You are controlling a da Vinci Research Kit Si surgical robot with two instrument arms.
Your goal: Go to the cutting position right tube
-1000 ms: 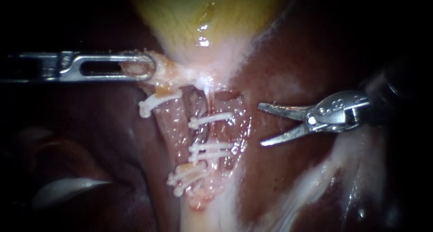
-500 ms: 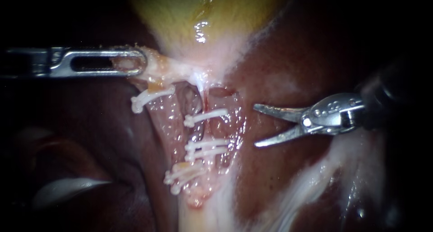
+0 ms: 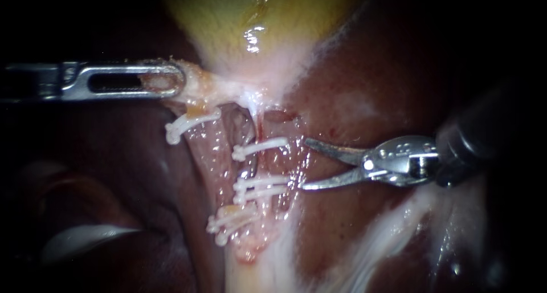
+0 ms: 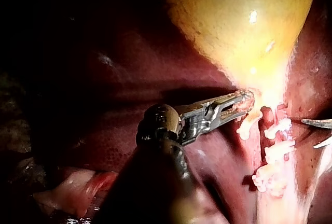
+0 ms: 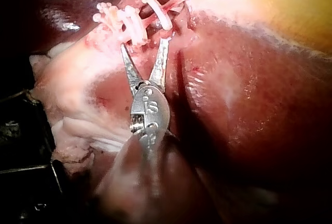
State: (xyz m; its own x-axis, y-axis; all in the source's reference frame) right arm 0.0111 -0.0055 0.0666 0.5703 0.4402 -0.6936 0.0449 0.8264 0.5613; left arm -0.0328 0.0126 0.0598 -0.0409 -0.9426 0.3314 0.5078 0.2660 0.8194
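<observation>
At ten o'clock our left instrument [image 3: 171,82] lies level, its jaws clamped on the pale neck of the gallbladder [image 3: 256,19] at twelve o'clock, which we judge holds the tissue below taut. At the centre runs the right tube [image 3: 282,162], crossed by one clip [image 3: 262,147] above and a pair of clips [image 3: 262,183] below. From three o'clock our right instrument [image 3: 306,163] reaches in nearly level, blades gaping wide, tips just at the tube's edge and lined up on the bare stretch between the clips, likely so a cut leaves clips on both sides.
</observation>
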